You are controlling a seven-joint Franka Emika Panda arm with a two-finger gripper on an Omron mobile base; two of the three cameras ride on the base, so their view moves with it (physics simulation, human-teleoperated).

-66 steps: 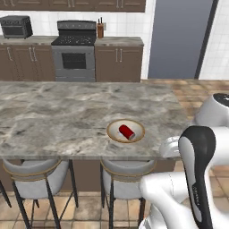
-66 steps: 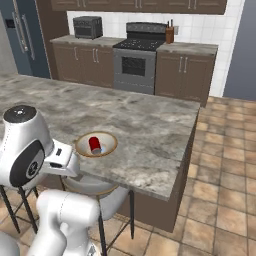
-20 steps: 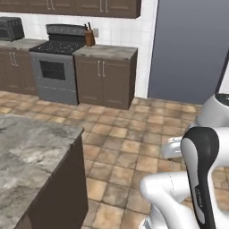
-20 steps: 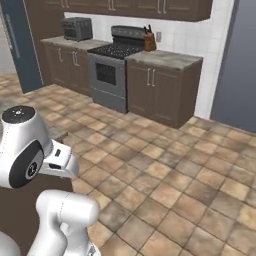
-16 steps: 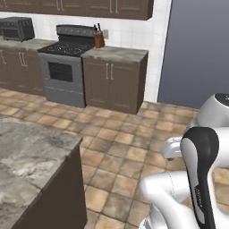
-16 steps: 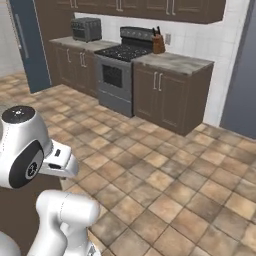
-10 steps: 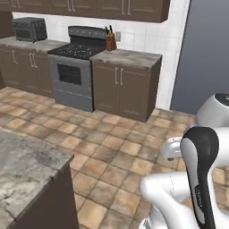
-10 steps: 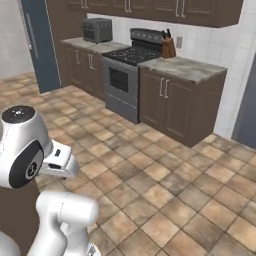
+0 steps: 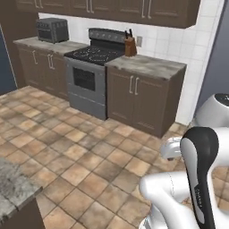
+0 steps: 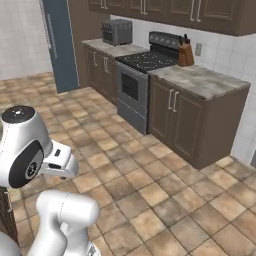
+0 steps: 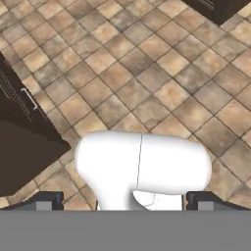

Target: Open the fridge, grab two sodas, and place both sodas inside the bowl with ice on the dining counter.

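The fridge point(image 10: 60, 45) is a slate-blue door with a long grey handle at the back left of the right base view; a dark blue sliver of the fridge point(image 9: 4, 67) shows at the left edge of the left base view. It is shut. A corner of the dining counter point(image 9: 15, 190), with its marbled stone top, sits at the lower left. The sodas and the bowl are out of view. My gripper point(image 11: 125, 200) is open and holds nothing. Its two dark fingertips point(image 11: 49, 198) stand far apart, with tiled floor ahead of them.
Brown cabinets point(image 9: 143, 96) with a black stove point(image 9: 91, 76), a knife block point(image 9: 130, 46) and a toaster oven point(image 9: 52, 29) line the far wall. Open tiled floor point(image 10: 150, 175) lies between me and them. A grey-blue panel point(image 9: 219, 58) stands at the right.
The whole picture has shifted, so the base has driven and turned. The dining counter has slid to the lower left corner and the fridge door has shifted to the right in the right base view. The gripper stays open.
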